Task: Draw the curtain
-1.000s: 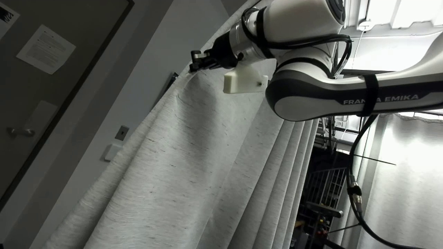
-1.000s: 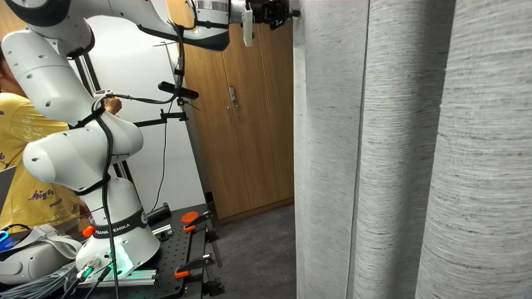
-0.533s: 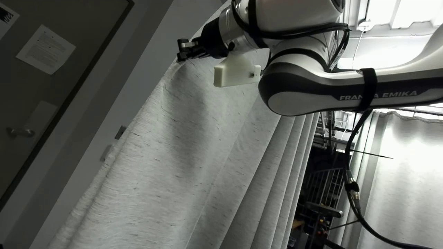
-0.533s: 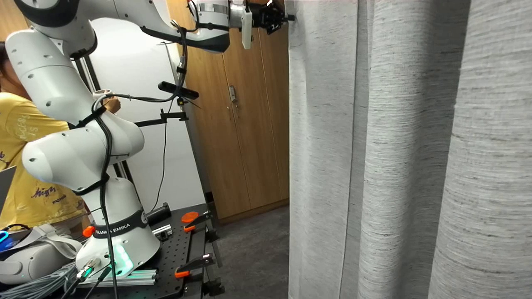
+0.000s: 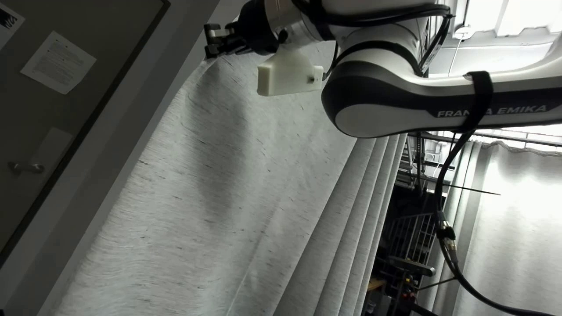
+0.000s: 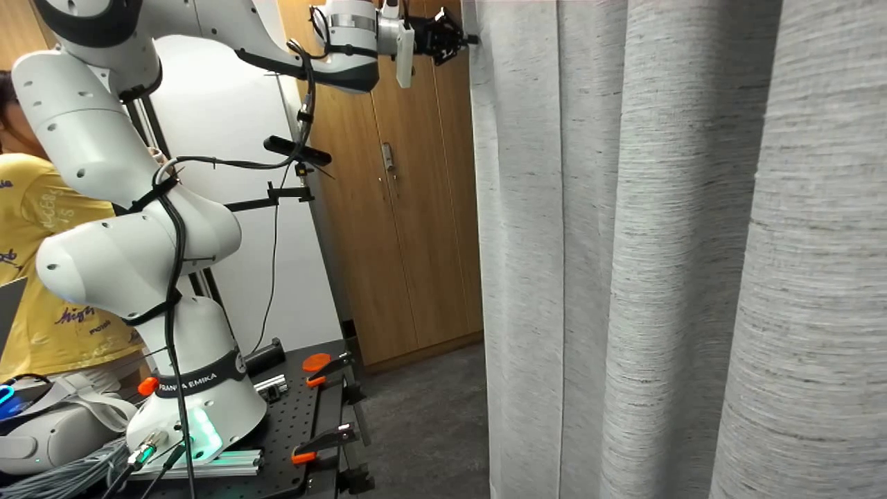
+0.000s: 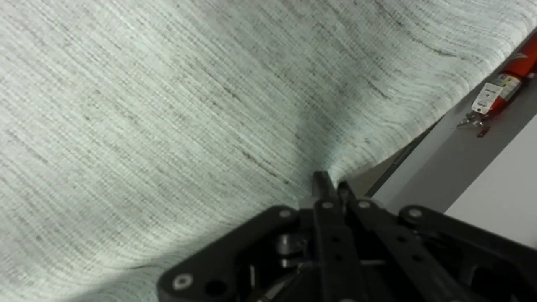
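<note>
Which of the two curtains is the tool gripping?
The big curtain filling the middle of an exterior view: its edge is pinched in the tool. The brightly lit curtain at that view's right edge hangs apart from it.

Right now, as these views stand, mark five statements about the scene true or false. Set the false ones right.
1. The fingers are closed on the curtain. True.
2. The wooden cabinet stands open. False: the wooden cabinet's visible doors are shut.
3. A sheet of paper is up on the dark door. True.
4. In the wrist view, the red object is left of the fingers. False: the red object is to their right.
5. The person wears yellow. True.
</note>
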You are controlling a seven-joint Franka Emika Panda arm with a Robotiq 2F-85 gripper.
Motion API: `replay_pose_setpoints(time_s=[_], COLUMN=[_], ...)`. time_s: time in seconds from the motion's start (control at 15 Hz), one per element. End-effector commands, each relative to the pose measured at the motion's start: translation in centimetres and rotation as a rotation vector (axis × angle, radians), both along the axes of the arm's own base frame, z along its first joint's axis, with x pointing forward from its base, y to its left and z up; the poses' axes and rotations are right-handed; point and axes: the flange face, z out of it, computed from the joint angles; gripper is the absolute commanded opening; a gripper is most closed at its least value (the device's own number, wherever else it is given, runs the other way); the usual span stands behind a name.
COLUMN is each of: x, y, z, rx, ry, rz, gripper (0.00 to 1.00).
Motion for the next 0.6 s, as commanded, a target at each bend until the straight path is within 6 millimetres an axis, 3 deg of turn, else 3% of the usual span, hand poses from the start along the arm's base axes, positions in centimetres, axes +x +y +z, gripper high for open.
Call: replay_pose_setpoints(time_s=[0.0, 0.27, 0.53], x=[-2.4, -4.1, -4.9], y=[4.9, 7.4, 8.6], z=[-5.5, -6.7, -6.8], rx=[-0.002, -0.020, -0.013], ry=[0.096, 0.103, 0.091], rz=[0.119, 0.168, 0.182], gripper=[0.00, 0.00, 0.00])
